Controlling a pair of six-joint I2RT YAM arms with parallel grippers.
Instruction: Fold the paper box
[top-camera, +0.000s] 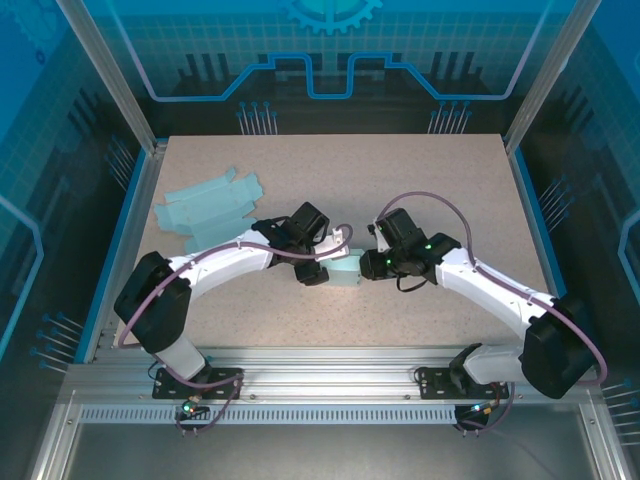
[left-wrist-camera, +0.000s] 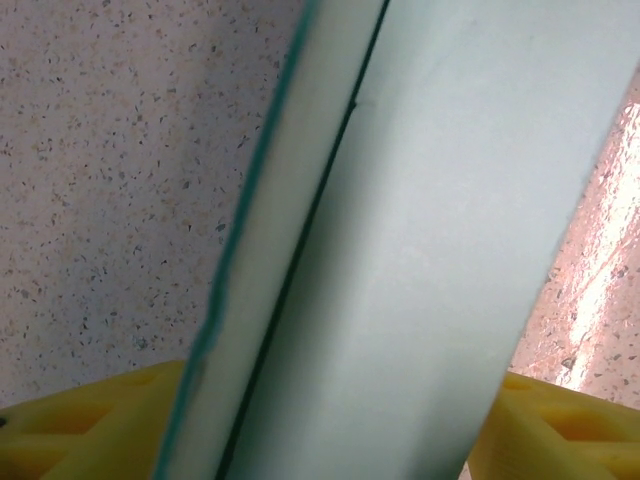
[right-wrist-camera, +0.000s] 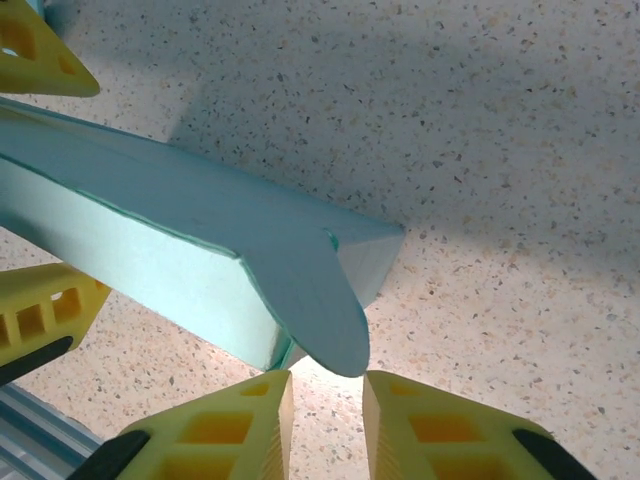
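where left claw (left-wrist-camera: 325, 428) pinches, box (left-wrist-camera: 440, 190) lies

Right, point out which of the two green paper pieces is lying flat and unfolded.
The flat blank on the far left of the table. The other, the part-folded box, stands raised mid-table with its sides up.

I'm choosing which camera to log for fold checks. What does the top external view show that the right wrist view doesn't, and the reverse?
Top external: the left arm, the right arm and a flat blank at the far left of the table. Right wrist: the rounded tuck flap at the end of the paper box, close to the right gripper, jaws slightly apart. Shared: that box and the speckled table.
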